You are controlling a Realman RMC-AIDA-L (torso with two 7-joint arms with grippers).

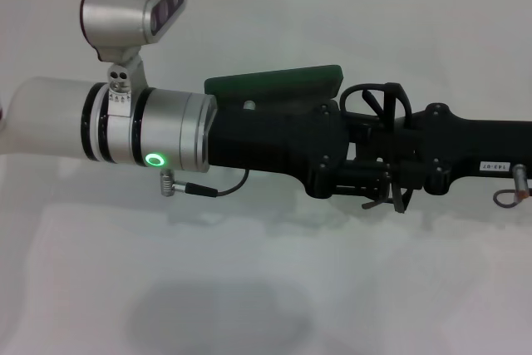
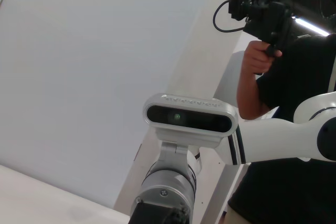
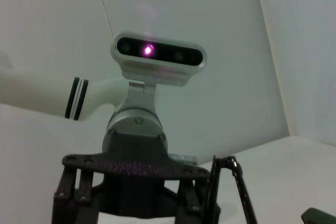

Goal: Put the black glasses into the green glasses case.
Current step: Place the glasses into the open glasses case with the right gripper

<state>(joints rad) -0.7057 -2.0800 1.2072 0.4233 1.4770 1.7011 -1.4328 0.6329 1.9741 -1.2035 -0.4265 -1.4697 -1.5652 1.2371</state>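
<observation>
While both arms cross above, green glasses case (image 1: 278,82) lies sideways.

Two robot arms meet end to end above a white table (image 1: 266,288), stretched level across it. The left arm (image 1: 50,118), white-sleeved with a silver wrist collar showing a lit green ring, reaches in from the left side of the table; a silver camera (image 1: 133,10) rides on a bracket above that wrist. Its black left gripper (image 1: 366,143) points toward the right gripper (image 1: 391,164), which comes in from the table's right side on a black body. The two sets of fingers overlap right of the table's middle, and neither gripper's opening can be made out.
</observation>
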